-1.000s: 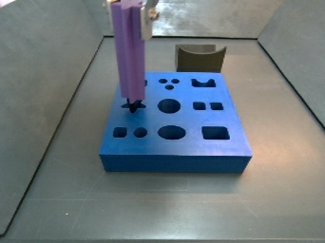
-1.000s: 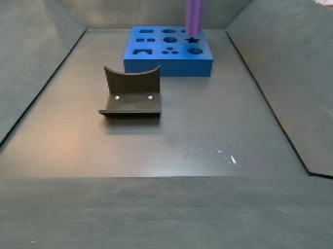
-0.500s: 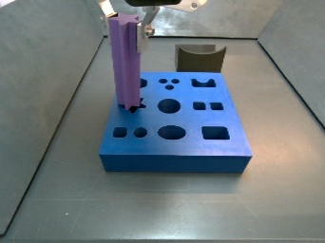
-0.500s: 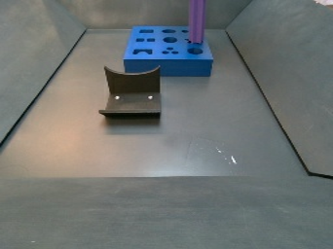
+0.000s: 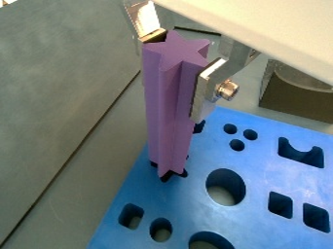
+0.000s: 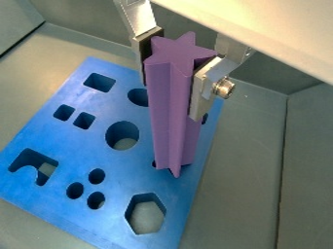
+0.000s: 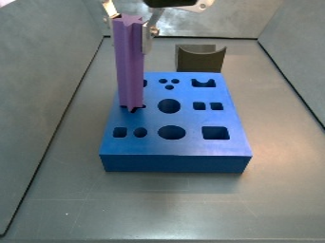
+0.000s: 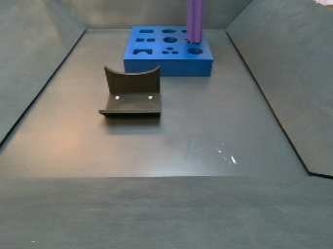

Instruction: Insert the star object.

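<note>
The light purple star object [image 7: 127,66] stands upright with its lower end just over the star-shaped hole at the middle of the left side of the blue holed block [image 7: 191,142]. It also shows in both wrist views [image 5: 169,107] [image 6: 172,107] and in a side view [image 8: 196,19]. My gripper [image 5: 176,73] is at the peg's upper end, and its silver fingers [image 6: 202,88] press on two opposite sides. The gripper [image 7: 129,24] is shut on the peg. The peg is not yet inside the hole.
The blue block [image 8: 163,60] has several other holes: round, square, hexagon and arch. A dark olive arch-shaped block [image 8: 130,92] stands on the grey floor apart from it, also seen in a side view [image 7: 200,57]. Grey walls enclose the floor.
The gripper and the star object have moved down together. The peg's top sits lower than a second ago, and its lower end is closer to the star hole.
</note>
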